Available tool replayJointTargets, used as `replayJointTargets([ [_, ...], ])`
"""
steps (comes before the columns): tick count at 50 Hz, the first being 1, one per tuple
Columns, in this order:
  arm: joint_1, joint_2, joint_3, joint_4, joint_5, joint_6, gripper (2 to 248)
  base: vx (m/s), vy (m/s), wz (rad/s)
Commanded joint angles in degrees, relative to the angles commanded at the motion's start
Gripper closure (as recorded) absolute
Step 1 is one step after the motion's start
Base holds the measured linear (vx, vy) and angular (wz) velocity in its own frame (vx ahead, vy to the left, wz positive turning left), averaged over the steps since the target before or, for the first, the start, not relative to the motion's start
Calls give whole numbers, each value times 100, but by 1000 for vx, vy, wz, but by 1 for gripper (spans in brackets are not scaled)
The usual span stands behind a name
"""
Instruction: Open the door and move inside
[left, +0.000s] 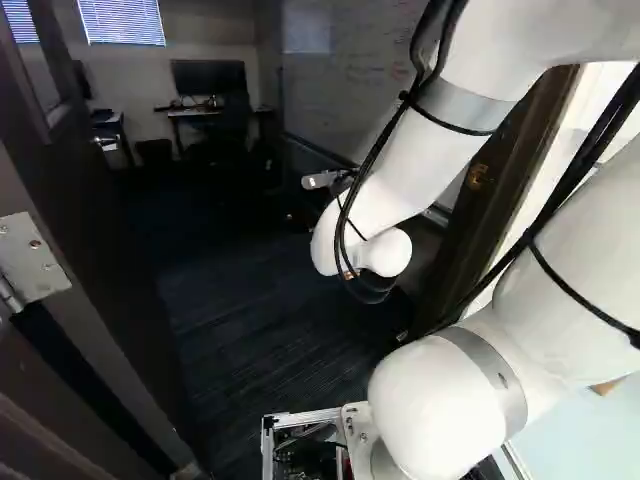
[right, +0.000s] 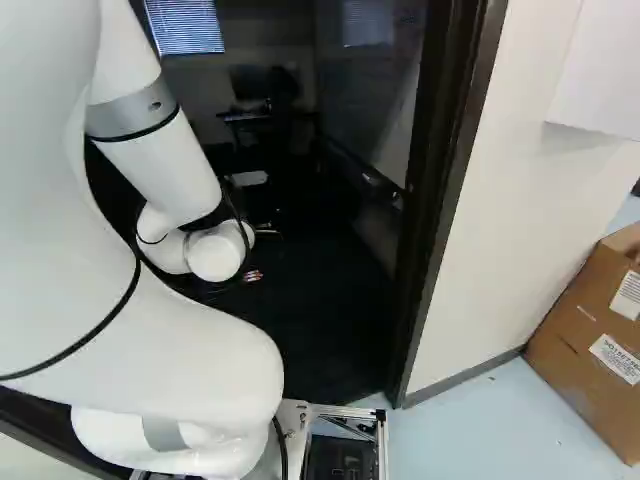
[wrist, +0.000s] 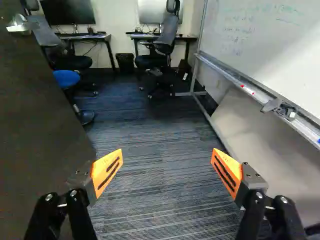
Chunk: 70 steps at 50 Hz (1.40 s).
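Note:
The dark door (left: 85, 230) stands swung open into the room along the left of the left base view, its silver hinge plate near the camera. In the wrist view the door (wrist: 37, 120) is beside one finger, its silver handle (wrist: 20, 25) farther ahead. My gripper (right: 266, 230) is small and mostly hidden beyond the arm's wrist in the right base view, past the doorway. Seen from the wrist, the gripper (wrist: 166, 162) has its orange-padded fingers wide apart, with only carpet beyond the gap. Whether the nearer finger touches the door I cannot tell.
The dark door frame (right: 440, 200) and white wall stand right of the opening, with a cardboard box (right: 590, 330) beside them. Inside, a whiteboard (wrist: 260, 40) on a metal stand lines one side. Desks, chairs (wrist: 160, 50) and a blue stool (wrist: 66, 79) stand farther ahead.

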Motion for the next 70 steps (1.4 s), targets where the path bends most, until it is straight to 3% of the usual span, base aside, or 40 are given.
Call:
replayJointTargets([
  [36, 0, 0, 0, 0, 0, 0, 3, 112, -14, 159],
  [70, 0, 0, 0, 0, 0, 0, 3, 137, 31, 162],
])
